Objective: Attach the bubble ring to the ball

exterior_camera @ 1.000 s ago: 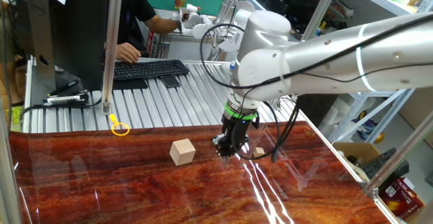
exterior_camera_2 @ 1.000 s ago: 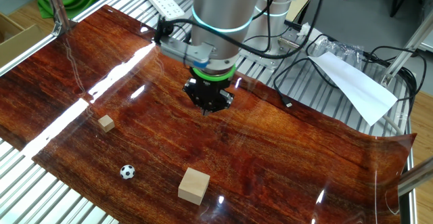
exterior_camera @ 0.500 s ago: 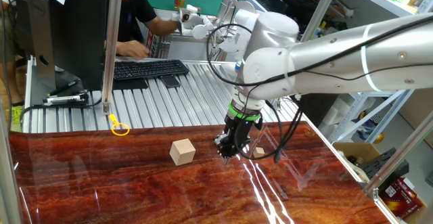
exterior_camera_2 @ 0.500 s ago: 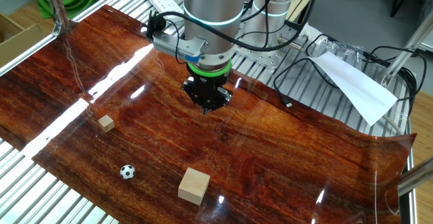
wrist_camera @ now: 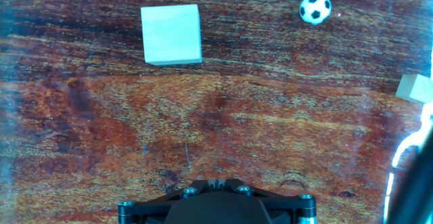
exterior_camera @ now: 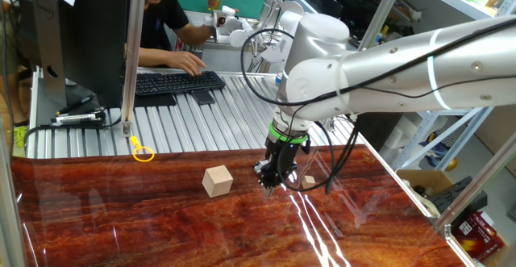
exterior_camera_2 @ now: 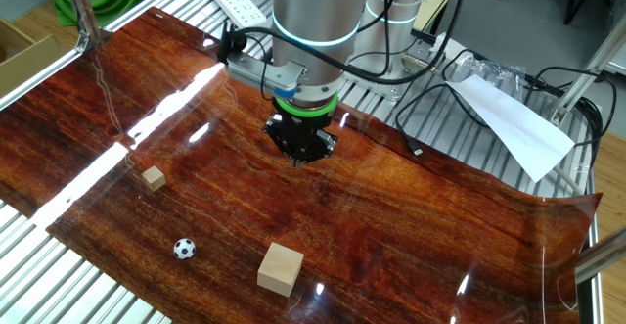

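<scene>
You cannot tell the gripper (exterior_camera_2: 301,154) opening (nothing visibly held): the ball (wrist_camera: 315,9) lies at one o'clock, the bubble ring (exterior_camera: 143,153) well apart.

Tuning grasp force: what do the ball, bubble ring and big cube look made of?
The ball: smooth, slightly glossy black-and-white panels, probably plastic or rubber. The bubble ring: thin yellow-orange loop, likely plastic; too small to judge finish. The big cube: pale, matte, faint grain, looks like unfinished wood.
</scene>
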`<state>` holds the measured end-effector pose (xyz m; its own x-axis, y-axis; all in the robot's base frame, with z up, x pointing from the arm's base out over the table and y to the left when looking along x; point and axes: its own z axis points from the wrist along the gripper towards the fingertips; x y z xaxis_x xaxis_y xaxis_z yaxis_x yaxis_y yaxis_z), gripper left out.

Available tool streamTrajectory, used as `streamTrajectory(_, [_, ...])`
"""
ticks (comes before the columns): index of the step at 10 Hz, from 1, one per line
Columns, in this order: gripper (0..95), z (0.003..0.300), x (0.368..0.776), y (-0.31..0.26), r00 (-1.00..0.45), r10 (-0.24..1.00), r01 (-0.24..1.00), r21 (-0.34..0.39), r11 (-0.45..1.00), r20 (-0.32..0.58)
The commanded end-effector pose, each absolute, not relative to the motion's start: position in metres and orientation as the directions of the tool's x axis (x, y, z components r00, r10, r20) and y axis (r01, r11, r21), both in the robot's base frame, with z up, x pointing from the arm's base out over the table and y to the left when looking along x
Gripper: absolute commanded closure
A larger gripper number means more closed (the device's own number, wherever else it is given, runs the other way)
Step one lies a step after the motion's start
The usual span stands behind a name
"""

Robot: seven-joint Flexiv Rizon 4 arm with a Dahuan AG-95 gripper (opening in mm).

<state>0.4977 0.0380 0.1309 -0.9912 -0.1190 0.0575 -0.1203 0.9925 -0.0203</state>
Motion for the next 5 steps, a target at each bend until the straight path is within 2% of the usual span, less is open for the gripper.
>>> streamTrajectory(1, [95.0, 0.1298, 0.4991, 0.0386, -0.991, -0.12, -0.121, -0.019, 0.992, 0.061])
streamTrajectory(5, [95.0, 0.1299, 0.4992, 0.0386, -0.991, -0.116, -0.117, -0.019, 0.993, 0.06])
